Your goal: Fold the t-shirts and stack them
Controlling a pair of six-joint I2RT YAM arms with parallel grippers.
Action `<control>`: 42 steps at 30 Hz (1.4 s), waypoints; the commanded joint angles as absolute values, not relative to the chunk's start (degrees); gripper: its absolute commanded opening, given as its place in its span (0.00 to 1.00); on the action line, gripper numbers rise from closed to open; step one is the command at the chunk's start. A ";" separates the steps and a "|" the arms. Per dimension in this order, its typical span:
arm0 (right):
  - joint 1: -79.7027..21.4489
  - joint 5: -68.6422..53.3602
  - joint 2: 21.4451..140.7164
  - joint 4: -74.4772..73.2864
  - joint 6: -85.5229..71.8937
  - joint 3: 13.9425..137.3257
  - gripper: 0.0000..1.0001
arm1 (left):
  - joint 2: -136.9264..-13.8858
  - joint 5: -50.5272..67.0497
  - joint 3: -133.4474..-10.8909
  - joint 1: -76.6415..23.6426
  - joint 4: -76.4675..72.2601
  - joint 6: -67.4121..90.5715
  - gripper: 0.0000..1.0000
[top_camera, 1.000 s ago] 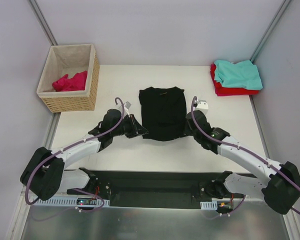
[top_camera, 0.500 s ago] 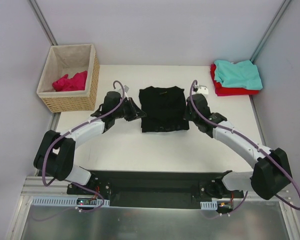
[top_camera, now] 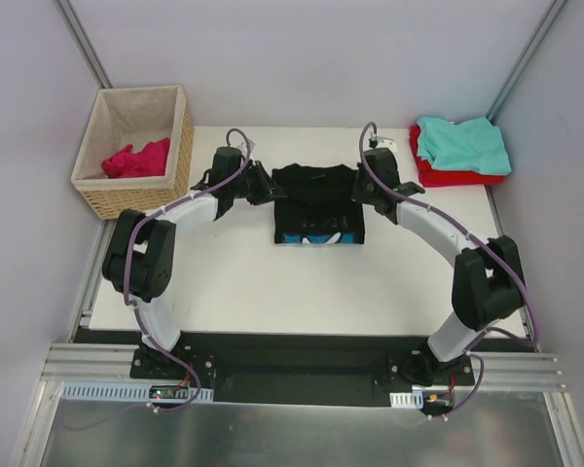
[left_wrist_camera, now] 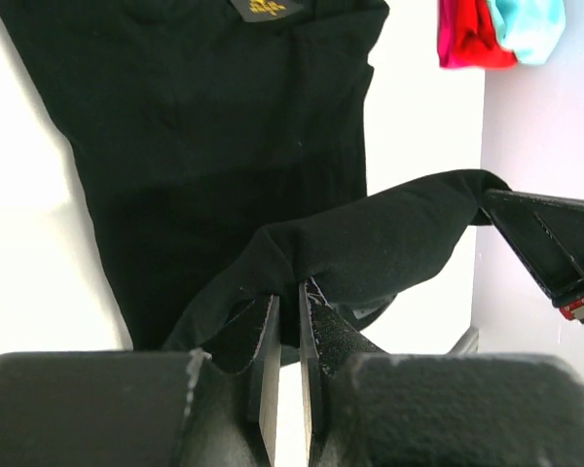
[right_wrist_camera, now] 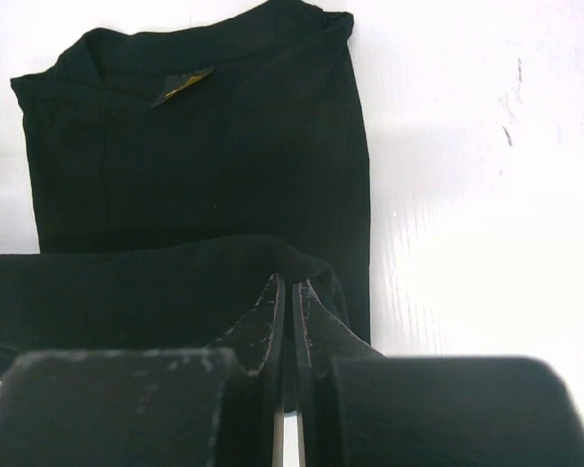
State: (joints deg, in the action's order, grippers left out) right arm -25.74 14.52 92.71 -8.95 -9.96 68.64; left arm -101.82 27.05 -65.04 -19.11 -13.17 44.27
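Seen from above, a black t-shirt (top_camera: 316, 199) lies mid-table (top_camera: 234, 282), collar toward twelve o'clock. At its nine o'clock edge the left gripper (left_wrist_camera: 287, 292) has its fingers pressed together on a fold of the black cloth. At three o'clock the right gripper (right_wrist_camera: 287, 287) pinches the same fold (a raised band stretched between them, above the flat half). A teal t-shirt (top_camera: 464, 143) rests on a red t-shirt (top_camera: 448, 178) at two o'clock. A magenta t-shirt (top_camera: 136, 159) lies in the wicker basket (top_camera: 136, 199) at ten o'clock.
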 commanded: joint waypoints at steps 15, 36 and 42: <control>-21.45 9.05 109.07 -5.10 -8.97 88.41 0.01 | -115.57 31.64 -86.92 -14.24 -11.07 43.07 0.00; -21.00 9.14 103.81 -3.43 -9.75 83.16 0.01 | -113.48 31.99 -87.29 -13.71 -10.71 42.98 0.00; -23.90 11.16 93.88 -2.73 -10.28 69.39 0.01 | -102.49 30.68 -68.67 -15.38 -15.90 43.94 0.00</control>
